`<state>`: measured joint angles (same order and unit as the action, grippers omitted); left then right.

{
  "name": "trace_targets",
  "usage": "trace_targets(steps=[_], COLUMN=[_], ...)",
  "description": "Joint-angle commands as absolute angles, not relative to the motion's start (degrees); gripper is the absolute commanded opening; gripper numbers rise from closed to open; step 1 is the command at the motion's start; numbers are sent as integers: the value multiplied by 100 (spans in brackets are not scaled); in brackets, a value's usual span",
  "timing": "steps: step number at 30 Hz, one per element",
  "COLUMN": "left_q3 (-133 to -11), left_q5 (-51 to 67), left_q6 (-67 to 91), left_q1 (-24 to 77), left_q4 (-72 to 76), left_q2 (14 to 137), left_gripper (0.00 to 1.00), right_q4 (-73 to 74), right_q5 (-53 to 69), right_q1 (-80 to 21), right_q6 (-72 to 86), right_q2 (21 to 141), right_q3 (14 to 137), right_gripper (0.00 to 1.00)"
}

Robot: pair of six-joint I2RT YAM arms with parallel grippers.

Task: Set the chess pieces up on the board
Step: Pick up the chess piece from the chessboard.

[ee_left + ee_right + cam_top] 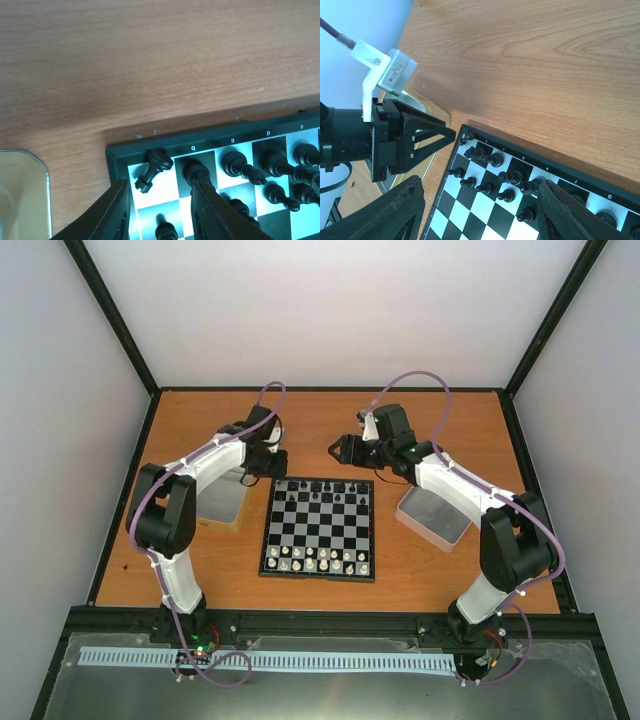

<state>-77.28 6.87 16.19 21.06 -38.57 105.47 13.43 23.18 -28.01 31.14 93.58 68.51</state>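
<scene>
The left tray (224, 504) sat just beside the board's left edge, partly under the left arm. The left hand (161, 194) hung over the far left corner of the board (318, 540), its fingers (116, 212) parted with nothing pinched. Just past their tips a black piece (153, 169) lay toppled on the corner square. Its long axis ran diagonally, head toward the hand and base toward the board's far edge. The other black men (330, 490) stood upright along the far rows and the white men (315, 560) along the near rows, with bare squares between them. The right hand (480, 186) hovered near the far edge, spread wide and empty, pointing toward the left hand. The right tray (434, 518) lay just off the right edge. Open wooden counter (320, 420) stretched beyond the board to pale walls (330, 310).
</scene>
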Motion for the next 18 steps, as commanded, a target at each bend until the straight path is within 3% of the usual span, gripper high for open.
trace_targets(steps=[1, 18], left_q3=[-7965, -8298], left_q5=[1067, 762], left_q6=[1452, 1501], left_q1=[2083, 2083], left_q4=[-4025, -4042], left_q2=[10704, 11253], left_gripper=[35, 30], right_q4=[1210, 1208], right_q5=[2385, 2412], right_q1=[-2872, -2955], right_q6=[3146, 3166], right_q2=[9252, 9351], right_q3=[6835, 6911], right_gripper=[62, 61])
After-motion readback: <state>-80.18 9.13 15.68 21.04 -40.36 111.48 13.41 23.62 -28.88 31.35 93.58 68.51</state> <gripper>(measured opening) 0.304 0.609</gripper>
